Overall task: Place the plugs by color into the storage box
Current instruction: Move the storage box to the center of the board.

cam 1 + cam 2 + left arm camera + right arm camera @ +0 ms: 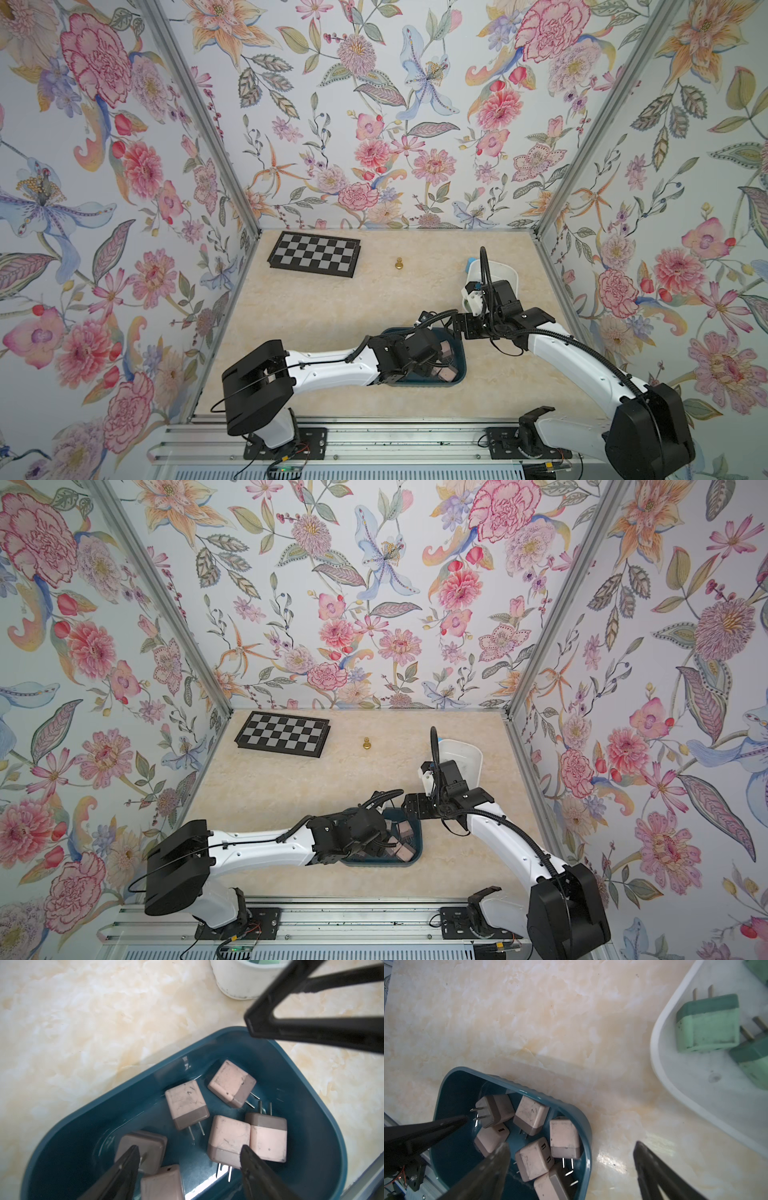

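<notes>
Pink plugs (pixel 187 1105): six visible in the left wrist view, all lying loose on the floor of the blue bin (pixel 324 1109), prongs pointing different ways. Two of them touch side by side near one wall. The green plugs (pixel 708 1024) sit in the white bin (pixel 660 1068); at least two are clear in the right wrist view, with a sliver of a third at the frame edge.

The left gripper (pixel 190 1167) is over the blue bin with jaws spread and nothing between them (one fingertip overlaps a plug in the picture, contact unclear). The right gripper (pixel 571 1159) has jaws wide apart and empty, hovering between the two bins, one finger over the blue bin's rim.

The bins stand apart on the marble table (pixel 332 316). The chessboard (pixel 314 253) and gold pawn (pixel 399 263) are well away at the back.
</notes>
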